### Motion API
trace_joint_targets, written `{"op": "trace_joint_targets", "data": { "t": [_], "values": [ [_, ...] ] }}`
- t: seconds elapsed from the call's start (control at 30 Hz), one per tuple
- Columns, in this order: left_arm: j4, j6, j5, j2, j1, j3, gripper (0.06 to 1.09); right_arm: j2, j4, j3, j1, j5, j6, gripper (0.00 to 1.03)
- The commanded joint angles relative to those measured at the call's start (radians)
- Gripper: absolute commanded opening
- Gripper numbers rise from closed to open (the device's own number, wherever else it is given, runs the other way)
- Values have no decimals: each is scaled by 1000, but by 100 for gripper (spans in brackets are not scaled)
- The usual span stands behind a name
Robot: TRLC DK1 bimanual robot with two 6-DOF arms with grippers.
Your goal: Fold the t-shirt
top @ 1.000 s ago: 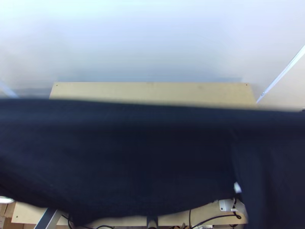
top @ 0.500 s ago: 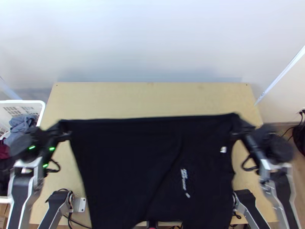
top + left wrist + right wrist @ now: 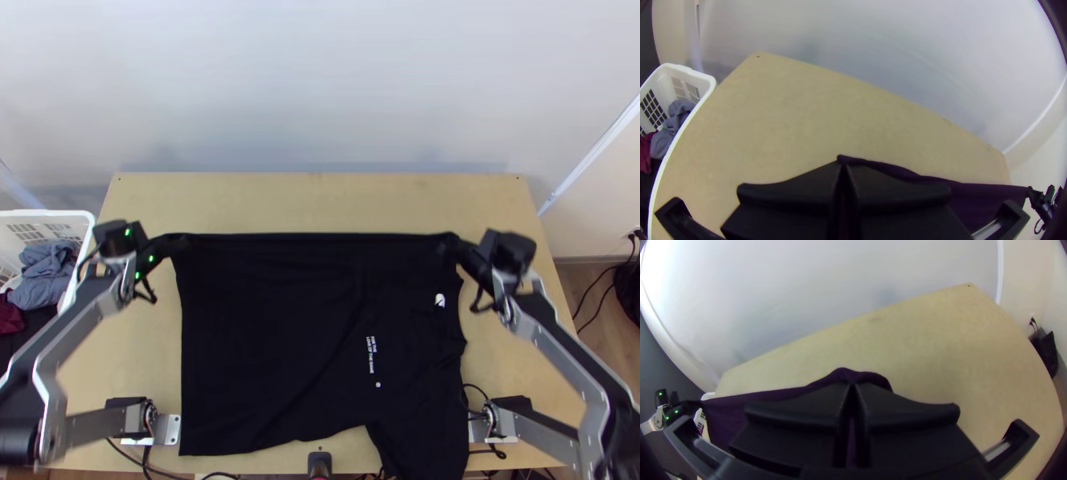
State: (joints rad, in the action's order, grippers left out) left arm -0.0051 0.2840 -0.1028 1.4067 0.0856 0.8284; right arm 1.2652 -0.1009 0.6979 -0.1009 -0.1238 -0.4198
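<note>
A black t-shirt [image 3: 272, 336] hangs stretched between the grippers, its upper edge taut and its lower part spread toward the table's near edge, with small white print right of its middle. At its upper left corner, my left gripper [image 3: 174, 242] is shut on the cloth; my right gripper [image 3: 454, 246] is shut on the upper right corner. In the left wrist view, the left gripper [image 3: 843, 169] pinches the edge of the shirt [image 3: 991, 195]. The right wrist view has the right gripper [image 3: 852, 389] closed on the shirt [image 3: 729, 415], which bunches slightly over the fingertips.
A white basket [image 3: 90, 228] holding blue-grey and dark red clothes stands beside the table's left edge. Bare wood of the table [image 3: 320, 200] stretches beyond the shirt. Cables [image 3: 472, 452] lie near the arm bases, and a dark bag [image 3: 628, 292] is at the far right.
The shirt has dropped from close below the camera and now looks smaller, more of its lower part visible. Both grippers have come down with its corners, still holding them.
</note>
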Motion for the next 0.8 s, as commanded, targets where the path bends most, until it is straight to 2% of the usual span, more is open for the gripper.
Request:
{"op": "trace_joint_targets", "data": {
  "t": [0.0,0.33,0.57,0.77],
  "values": [
    [-6,0,-21,146,37,153,10,134,36,149,29,15,-28,3],
    [-73,-3,-29,485,52,495,10,456,90,446,50,15,-28,3],
    [-326,-3,-31,712,49,841,10,698,366,793,69,15,-34,3],
    [-472,-2,-31,868,46,1101,10,824,464,979,70,15,-48,3]
  ]
}}
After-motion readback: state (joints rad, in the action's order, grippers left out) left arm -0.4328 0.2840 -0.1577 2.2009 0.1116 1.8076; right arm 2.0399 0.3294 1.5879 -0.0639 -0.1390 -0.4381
